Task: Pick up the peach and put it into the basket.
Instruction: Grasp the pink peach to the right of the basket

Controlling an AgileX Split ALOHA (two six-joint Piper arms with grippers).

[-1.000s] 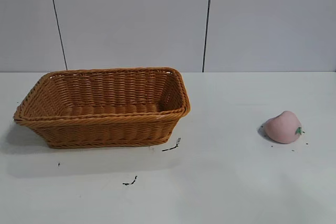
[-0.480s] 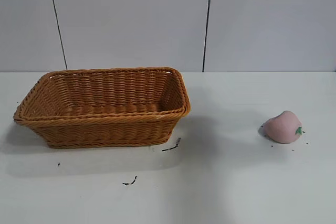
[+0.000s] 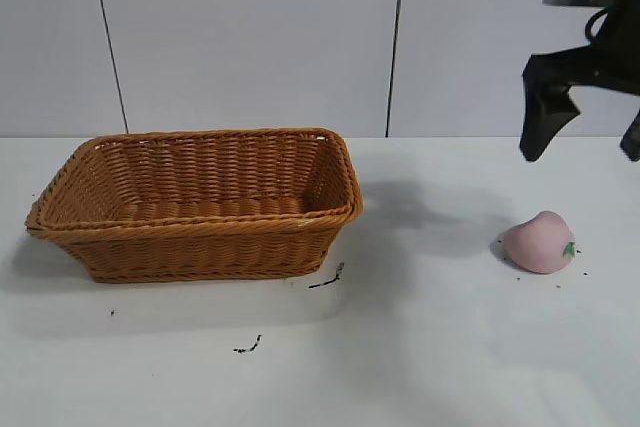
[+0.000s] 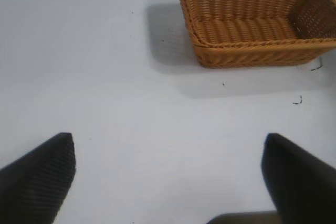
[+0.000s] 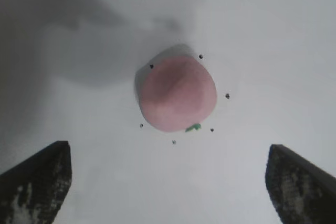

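Note:
The peach [image 3: 539,243] lies on the white table at the right, pale pink with a small green mark on its side. My right gripper [image 3: 581,153] hangs open in the air above and slightly behind it, touching nothing. In the right wrist view the peach [image 5: 177,94] sits ahead of the right gripper [image 5: 167,153], between the lines of its wide-spread fingers. The orange-brown wicker basket [image 3: 200,252] stands at the left with nothing in it. My left gripper [image 4: 167,140] is open over bare table, well away from the basket [image 4: 252,53], and does not show in the exterior view.
Small black scuff marks [image 3: 327,279] lie on the table in front of the basket, with another mark [image 3: 248,347] nearer the front edge. Dark specks [image 5: 227,96] ring the peach. A grey panelled wall closes off the back.
My right gripper has come into the exterior view at the upper right, above the peach, and casts a shadow on the table. Peach and basket have not moved.

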